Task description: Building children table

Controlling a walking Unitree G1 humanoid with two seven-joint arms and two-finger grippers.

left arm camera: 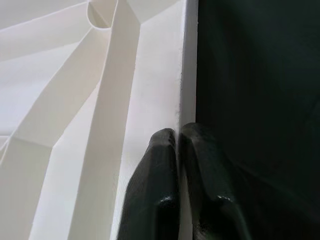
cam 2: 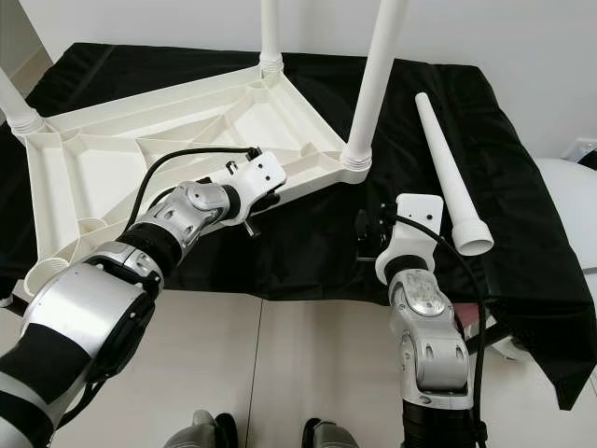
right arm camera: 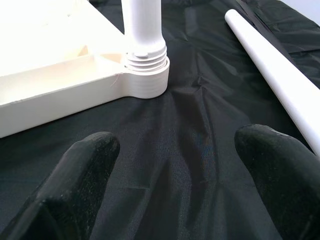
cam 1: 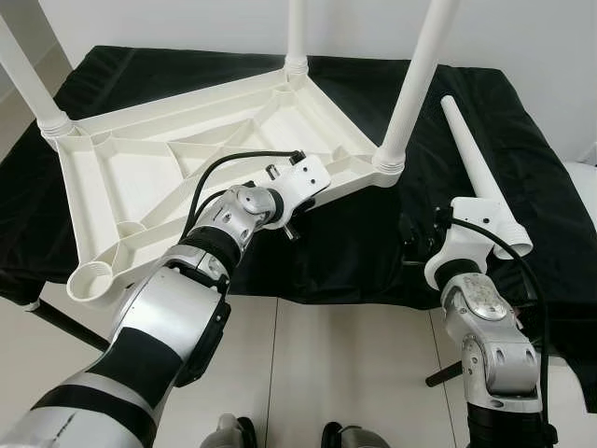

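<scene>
Lying upside down on a black cloth-covered work surface [cam 1: 354, 252] is the white moulded-plastic children's tabletop [cam 1: 187, 159], its ribbed underside facing up and three white tapered plastic legs standing screwed into its corner sockets, the nearest of them [cam 1: 410, 93] rising from the corner closest to the robot's right arm. At the tabletop's near-left corner an empty round socket [cam 1: 91, 278] is sitting open. Beside the tabletop, off its right edge and apart from it, a loose fourth white plastic leg [cam 1: 480, 177] is lying flat on the cloth with its flared end toward the robot. Reaching in over the tabletop's near edge, the left gripper [left arm camera: 177, 150] is pinching that thin white rim, its two black fingers [left arm camera: 155, 170] clenched with one on each face of the wall. Hovering just above the cloth between the tabletop's near-right corner and the loose leg, the right gripper [right arm camera: 175, 165] is standing released, its black fingertips [right arm camera: 85, 165] spread wide apart and holding nothing.
</scene>
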